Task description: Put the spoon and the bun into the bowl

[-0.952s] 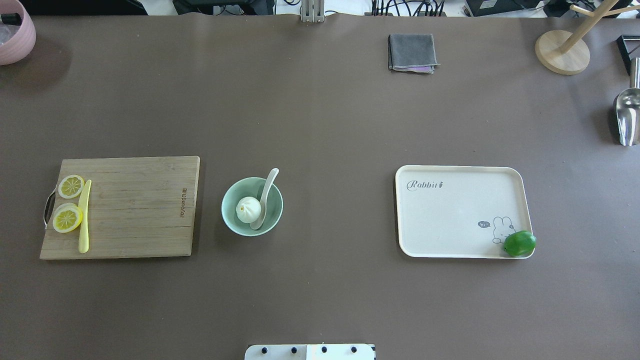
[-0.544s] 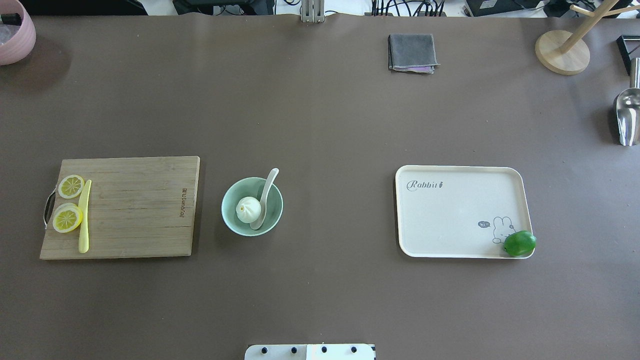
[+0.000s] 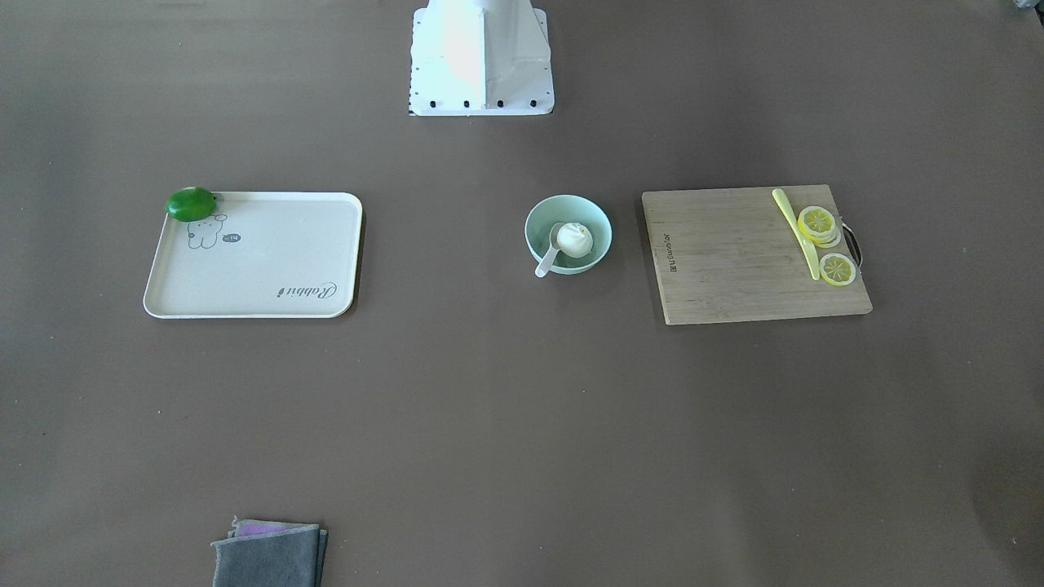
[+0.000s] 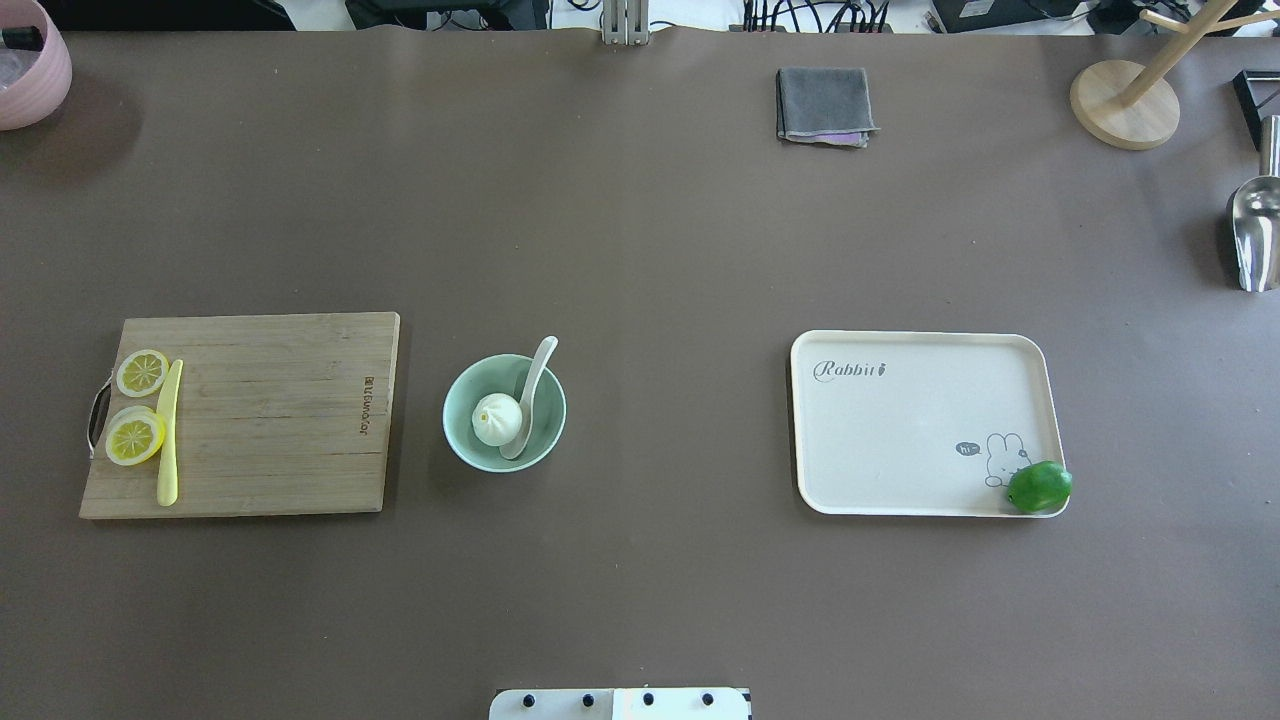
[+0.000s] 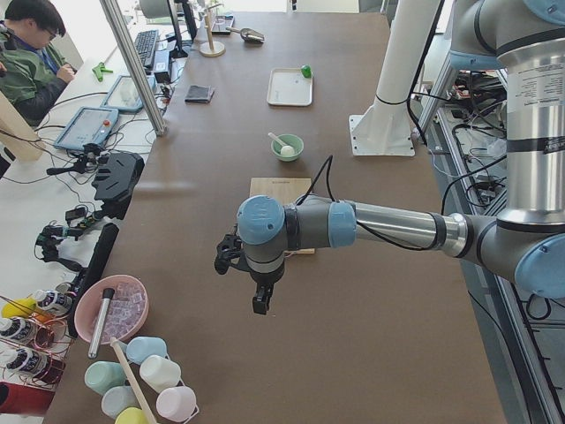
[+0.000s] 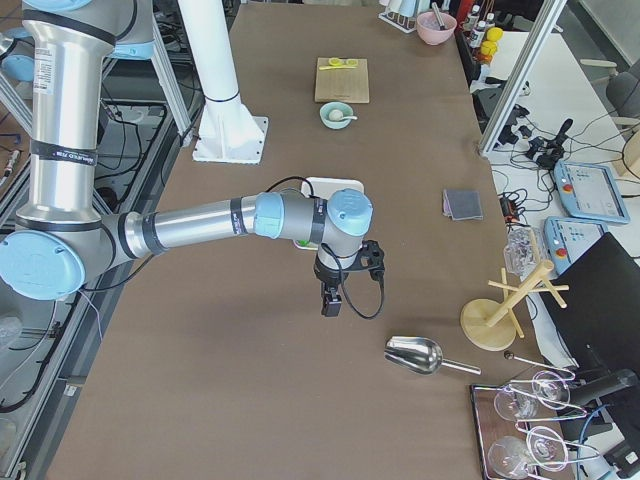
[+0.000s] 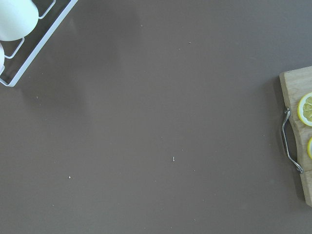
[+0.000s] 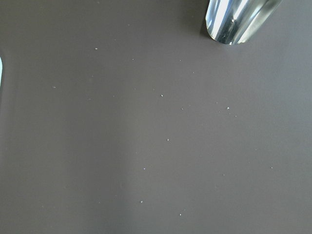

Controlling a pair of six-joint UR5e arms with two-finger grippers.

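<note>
The pale mint-green bowl (image 4: 472, 384) stands on the brown table between the cutting board and the tray, and also shows in the front view (image 3: 599, 220). The white bun (image 4: 496, 419) lies inside it. The white spoon (image 4: 530, 392) rests in the bowl beside the bun, with its handle leaning over the far rim. Neither gripper shows in the overhead or front views. The left gripper (image 5: 258, 306) hangs over bare table beyond the board's end; the right gripper (image 6: 327, 304) hangs near the metal scoop. I cannot tell whether either is open or shut.
A wooden cutting board (image 4: 270, 415) with lemon slices (image 4: 135, 437) and a yellow knife (image 4: 168, 435) lies left of the bowl. A cream tray (image 4: 900, 430) with a lime (image 4: 1039, 487) lies on the right. A grey cloth (image 4: 823, 105), metal scoop (image 4: 1255, 235), wooden stand (image 4: 1124, 103) and pink bowl (image 4: 30, 70) sit along the far edges.
</note>
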